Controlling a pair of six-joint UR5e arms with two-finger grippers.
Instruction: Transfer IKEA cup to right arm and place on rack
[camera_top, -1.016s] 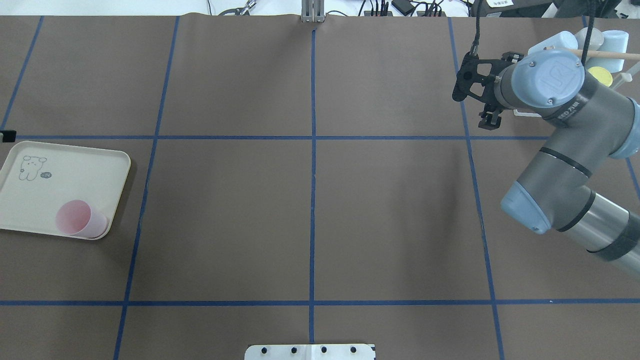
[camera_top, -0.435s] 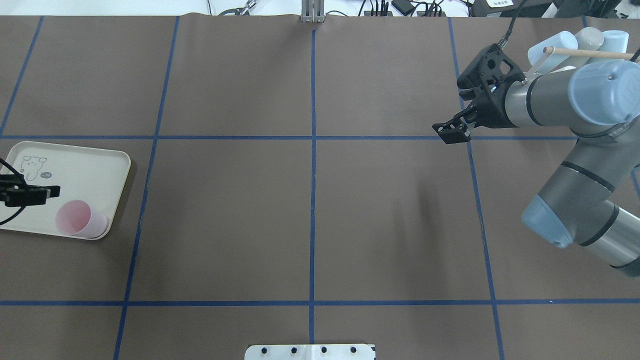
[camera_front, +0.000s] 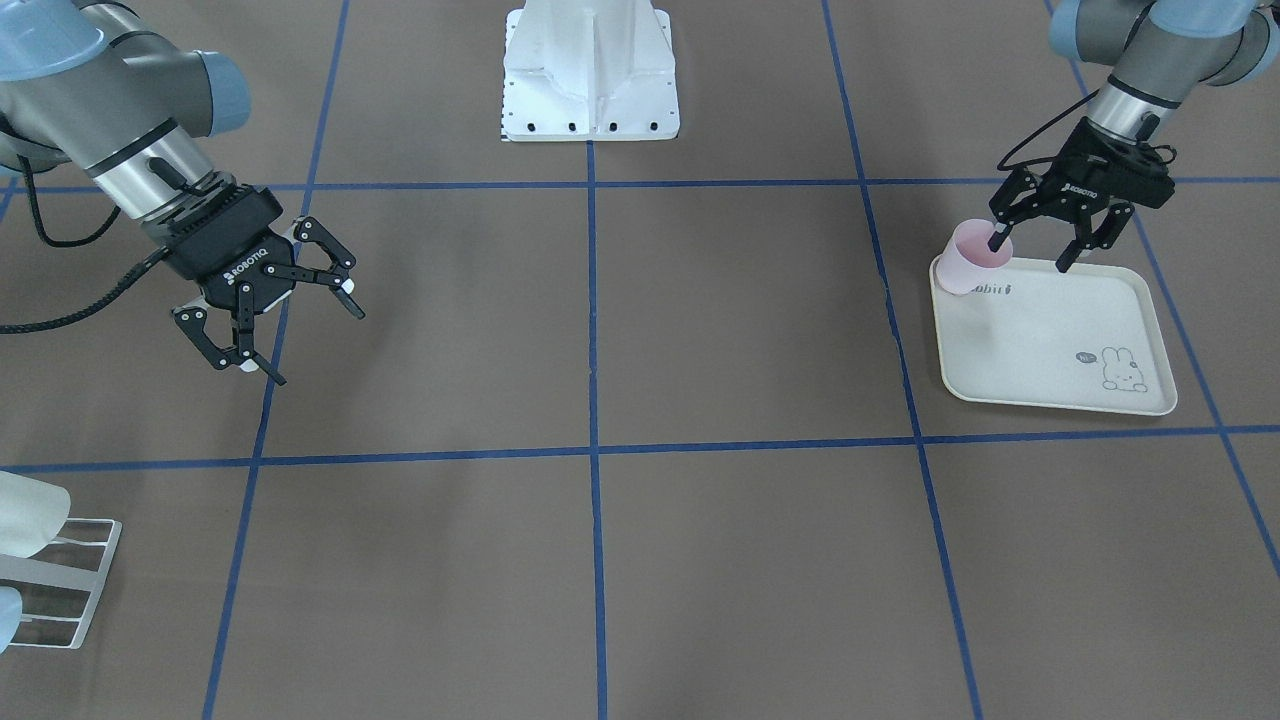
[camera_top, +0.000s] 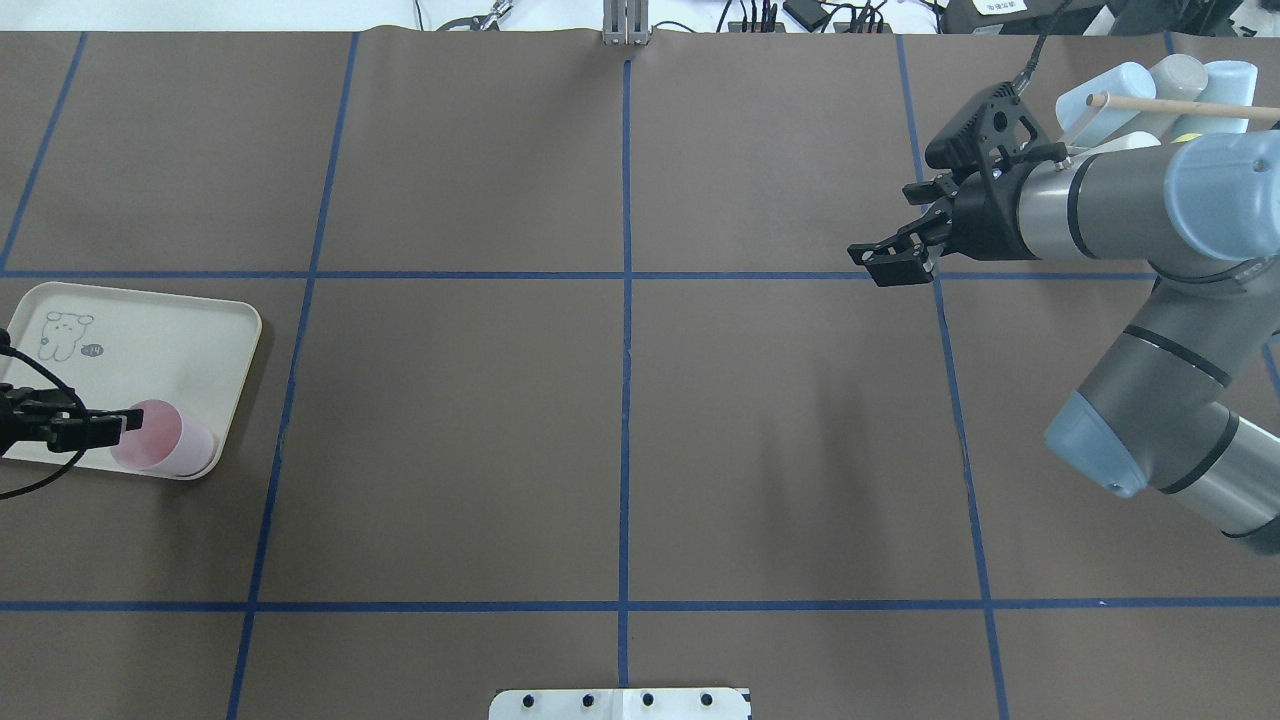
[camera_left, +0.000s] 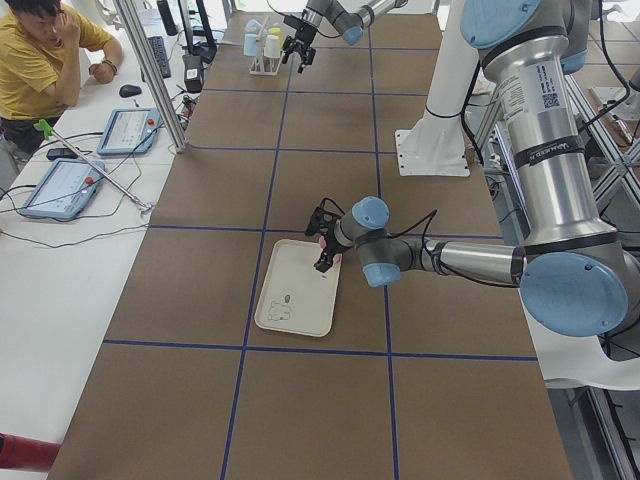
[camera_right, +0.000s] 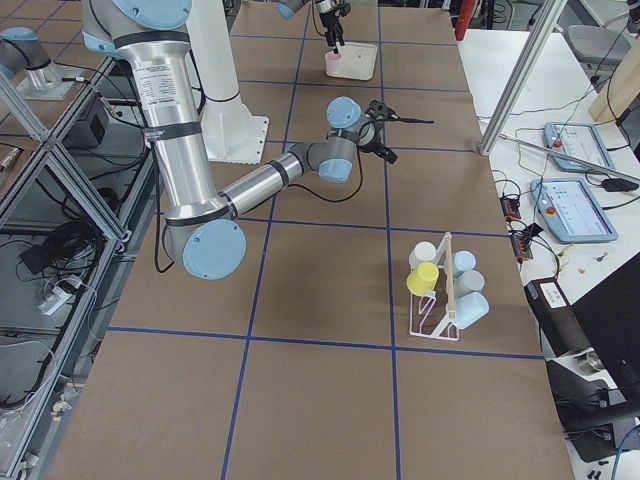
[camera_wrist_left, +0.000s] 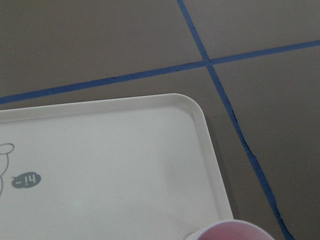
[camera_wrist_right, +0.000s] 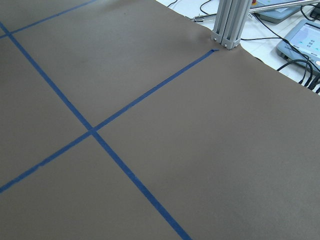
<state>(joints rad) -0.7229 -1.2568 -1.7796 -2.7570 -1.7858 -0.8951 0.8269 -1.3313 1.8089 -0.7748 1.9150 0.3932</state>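
The pink IKEA cup (camera_front: 968, 262) stands upright in the corner of a cream rabbit-print tray (camera_front: 1060, 340) at the table's left end; it shows as (camera_top: 170, 442) from overhead and its rim as (camera_wrist_left: 235, 231). My left gripper (camera_front: 1032, 250) is open at the cup, one finger over its mouth and the other over the tray. The right arm (camera_top: 1130, 200) reaches toward the table's middle, and its gripper (camera_front: 315, 345) hangs open and empty above the mat. The white wire rack (camera_right: 435, 328) with several cups on it stands at the far right (camera_front: 70, 590).
The robot's white base plate (camera_front: 590, 70) sits at the middle of the near edge. An aluminium post (camera_top: 625, 20) stands at the far edge. A person (camera_left: 40, 60) sits at a side table with tablets (camera_left: 125, 130).
My left gripper came in from the left edge, crossed the tray and reached the cup. The right arm swung off the rack area, and its gripper now points toward the table's middle.
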